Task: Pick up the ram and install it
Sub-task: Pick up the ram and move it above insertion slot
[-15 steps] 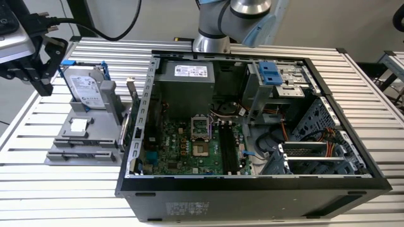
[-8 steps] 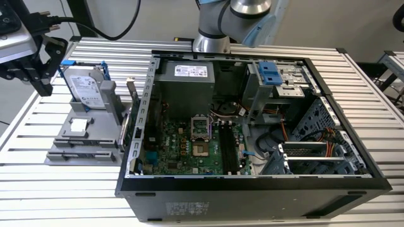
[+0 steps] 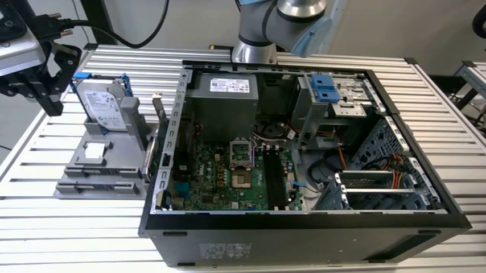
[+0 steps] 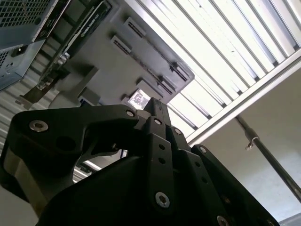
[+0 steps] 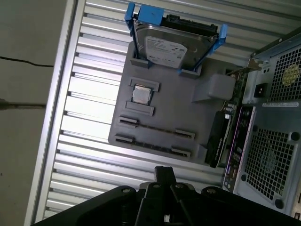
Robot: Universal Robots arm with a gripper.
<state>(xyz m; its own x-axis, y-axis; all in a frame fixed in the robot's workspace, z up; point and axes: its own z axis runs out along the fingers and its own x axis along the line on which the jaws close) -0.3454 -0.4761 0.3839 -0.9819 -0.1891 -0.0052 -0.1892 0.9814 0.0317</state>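
Note:
My black gripper [image 3: 52,108] hangs above the slatted table at the exterior view's far left, beside a grey parts holder [image 3: 95,168]. In both wrist views its fingers [image 5: 164,170] come together at a single tip [image 4: 154,104] with nothing between them. The ram is hidden from me. A thin dark line runs along one long groove of the holder [image 5: 155,129], too thin to identify. The open computer case [image 3: 304,219] lies to the exterior view's right, with a green motherboard [image 3: 220,187] and its long black slots [image 3: 275,176].
On the holder, a hard drive in a light-blue bracket [image 5: 174,44] stands upright. A small square chip [image 5: 141,94] lies flat, and an expansion card [image 5: 220,139] stands by the case wall. Cables and a drive cage [image 3: 334,94] fill the case's near right corner.

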